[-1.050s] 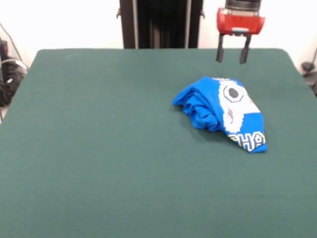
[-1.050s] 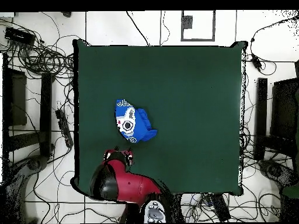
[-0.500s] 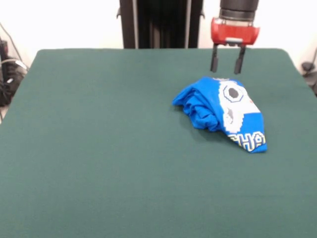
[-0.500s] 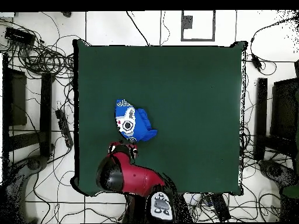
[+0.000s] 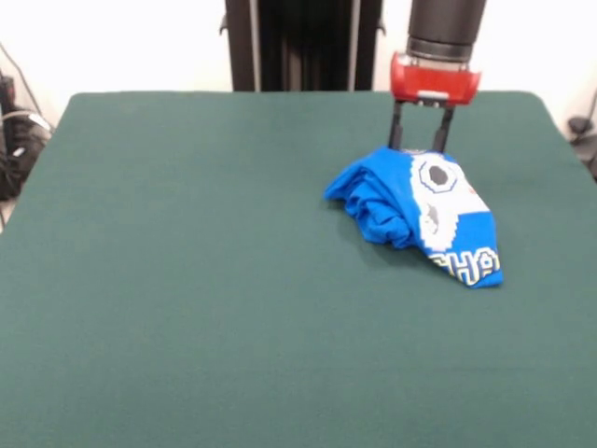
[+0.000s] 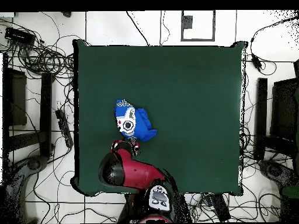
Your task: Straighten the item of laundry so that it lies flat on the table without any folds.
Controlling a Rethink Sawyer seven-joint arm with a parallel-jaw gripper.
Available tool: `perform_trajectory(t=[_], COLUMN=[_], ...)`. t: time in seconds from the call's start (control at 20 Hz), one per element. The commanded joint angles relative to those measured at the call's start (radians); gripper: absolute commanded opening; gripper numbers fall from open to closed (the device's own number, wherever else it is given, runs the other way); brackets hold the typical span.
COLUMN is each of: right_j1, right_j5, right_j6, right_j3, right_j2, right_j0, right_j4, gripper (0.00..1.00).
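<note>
Blue shirt (image 5: 417, 215) bunched just below the gripper's (image 5: 416, 147) spread jaws.

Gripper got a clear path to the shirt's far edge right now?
Probably yes. The open gripper sits right at the crumpled shirt, at its far edge, and nothing else lies on the table around it.

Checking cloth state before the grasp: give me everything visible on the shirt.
The shirt is bright blue cloth, bunched into a crumpled heap with deep folds on its left side in the front view. A white pixel-style graphic and pale block letters face up. It lies on the green table, right of centre. The gripper, jaws open, is at its far edge.
</note>
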Motion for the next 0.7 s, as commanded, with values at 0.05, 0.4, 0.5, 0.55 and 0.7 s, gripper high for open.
perform_trajectory(t=[0.05,0.4,0.5,0.55,0.7], right_j1=[0.023,-0.096,-0.107,-0.116,-0.165], right_j5=[0.173,0.323,0.359,0.377,0.502], right_j6=[0.109,0.091,0.078,0.073,0.064], right_j3=[-0.119,-0.138,-0.143,-0.147,-0.192], right_j2=[-0.027,-0.102,-0.105,-0.112,-0.184], right_j0=[0.045,0.057,0.043,0.041,0.083], right_j4=[0.033,0.000,-0.022,-0.031,-0.059], gripper=[1.00,1.00,1.00,1.00,1.00])
